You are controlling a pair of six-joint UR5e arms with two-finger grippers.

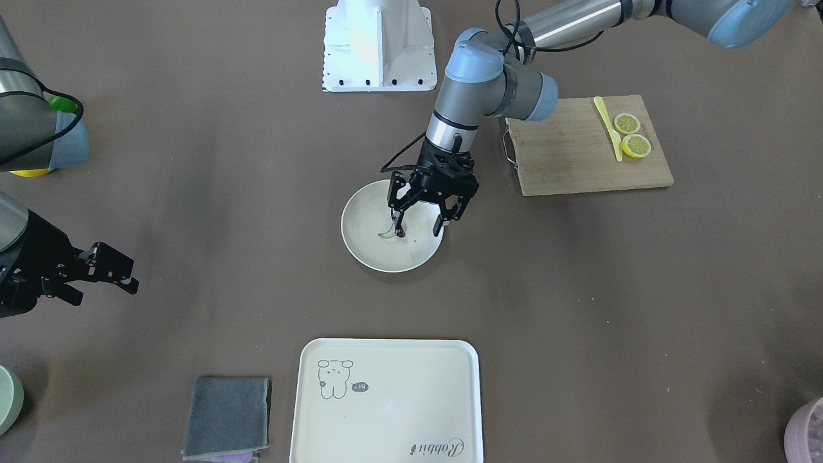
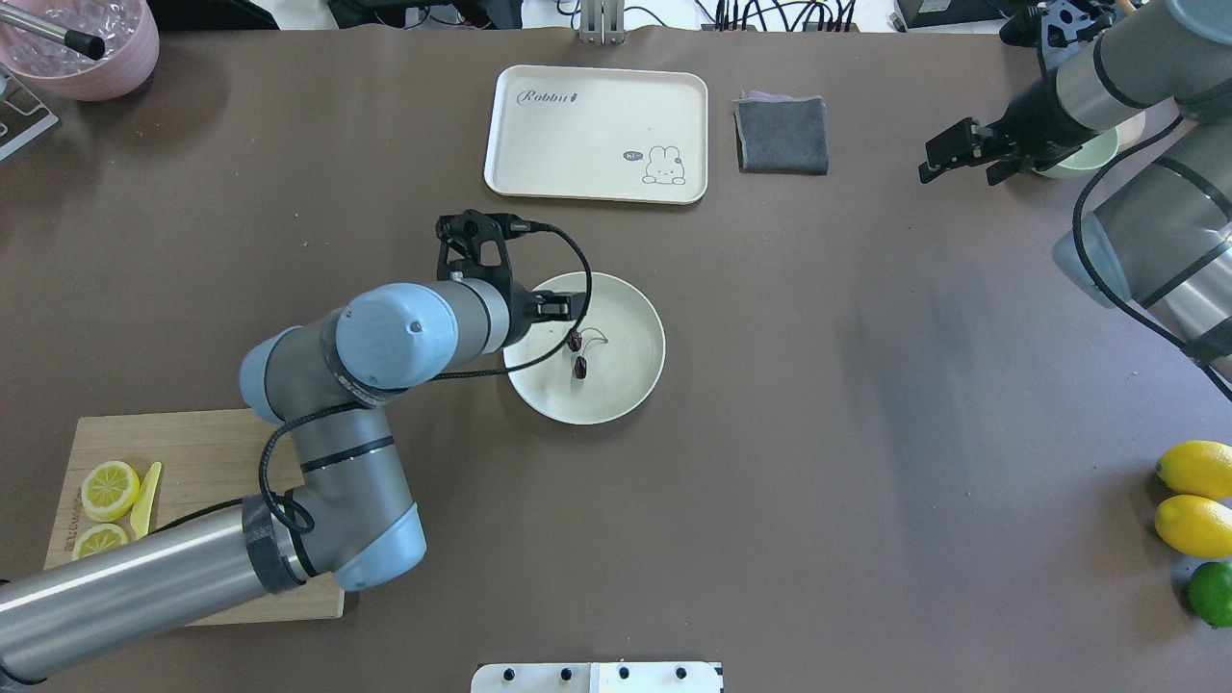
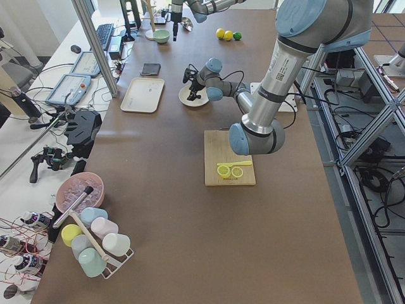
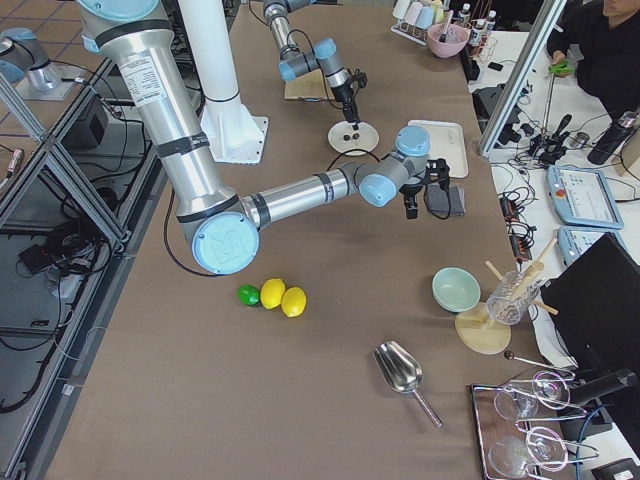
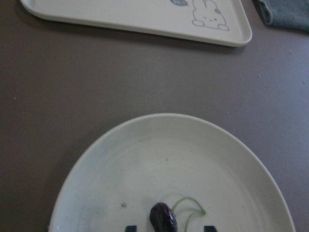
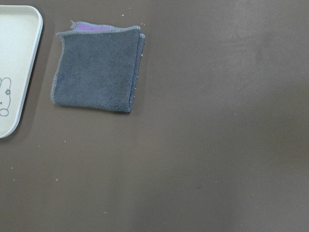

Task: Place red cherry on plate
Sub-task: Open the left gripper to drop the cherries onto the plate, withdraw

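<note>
The red cherry (image 1: 400, 233), a dark pair on a thin pale-green stem, lies inside the round cream plate (image 1: 386, 258) at mid-table. From overhead both cherries (image 2: 578, 354) rest on the plate (image 2: 626, 385) floor. My left gripper (image 1: 419, 220) hangs just above them, open, with its fingers spread and one finger close beside the fruit. In the left wrist view one cherry (image 5: 163, 217) sits between the two fingertips (image 5: 207, 228) at the bottom edge. My right gripper (image 2: 951, 159) is open, far off at the table's side, holding nothing.
A rabbit-printed cream tray (image 1: 386, 405) and a folded grey cloth (image 1: 226, 417) lie beyond the plate. A wooden board (image 1: 578, 161) carries lemon slices and a yellow knife. Whole lemons (image 2: 1193, 491) and a lime sit at the right edge, a pale green dish (image 2: 1088, 159) near my right gripper.
</note>
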